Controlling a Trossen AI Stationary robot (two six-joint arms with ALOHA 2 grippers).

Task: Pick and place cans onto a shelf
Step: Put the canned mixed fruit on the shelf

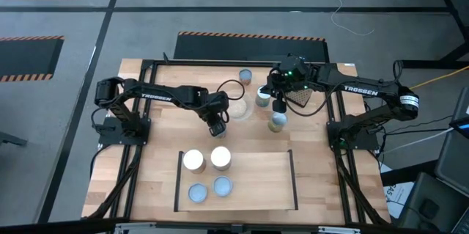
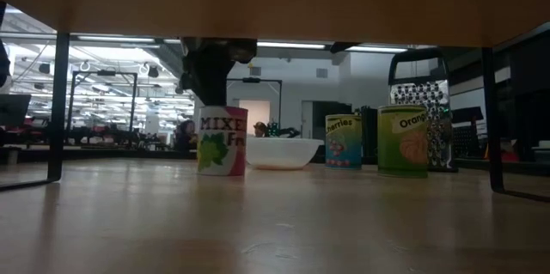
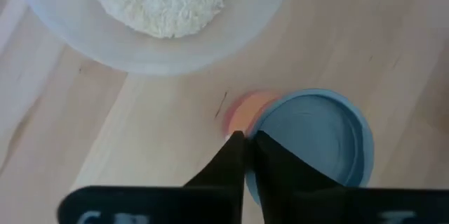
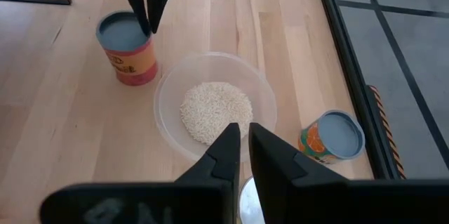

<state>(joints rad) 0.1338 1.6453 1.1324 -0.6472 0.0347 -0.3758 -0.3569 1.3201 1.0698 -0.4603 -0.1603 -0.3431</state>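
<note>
While the left gripper [image 3: 245, 140] had its fingers pinched together on the rim of a rigid, smooth tin can [image 3: 309, 140] beside the grain bowl [image 3: 151, 13], gripping it there seemed wisest.

High view straight down; low view level across table; wrists close above bowl [image 4: 214, 104].

L pincer [image 3: 247, 137] & R pincer [image 4: 243, 130] closed
</note>
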